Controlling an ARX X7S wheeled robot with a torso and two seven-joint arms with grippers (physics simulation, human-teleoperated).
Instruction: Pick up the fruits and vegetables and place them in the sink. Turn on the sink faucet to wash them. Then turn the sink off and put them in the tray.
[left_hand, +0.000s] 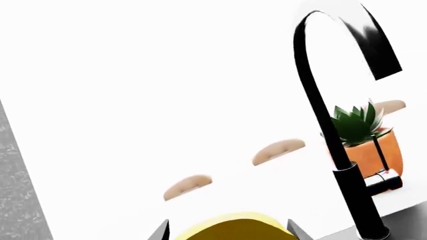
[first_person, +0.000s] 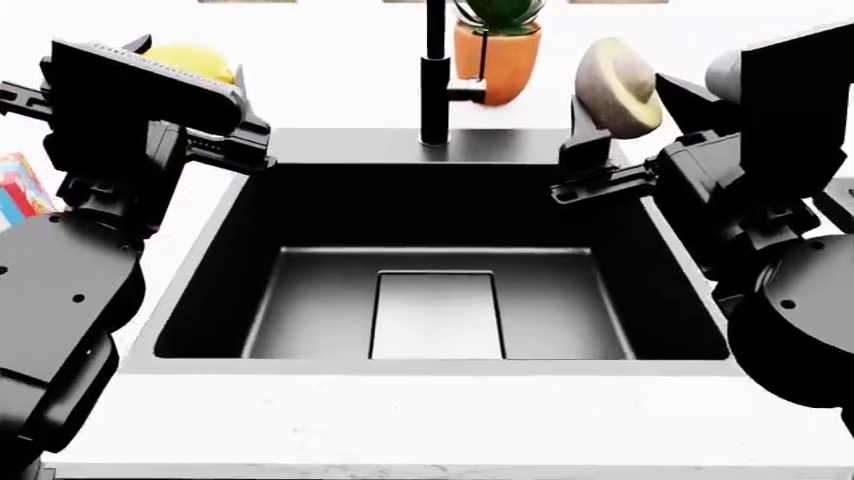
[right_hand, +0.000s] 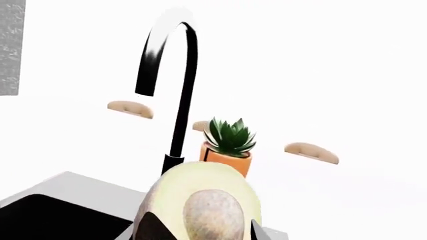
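We have the yellow lemon (first_person: 191, 62) gripped in left hand (first_person: 214, 100), pit-up avocado half (first_person: 618, 88) in right hand (first_person: 607, 150), flanking the black sink (first_person: 441, 205).

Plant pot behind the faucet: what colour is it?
Orange. The plant pot holds a spiky green plant and shows most clearly in the head view, just beside the black faucet.

The lemon (first_person: 191, 60) sits mostly hidden behind the left gripper (first_person: 220, 120); the faucet (first_person: 434, 75) top is cut off; the striped box (first_person: 16, 188) perhaps half shows.
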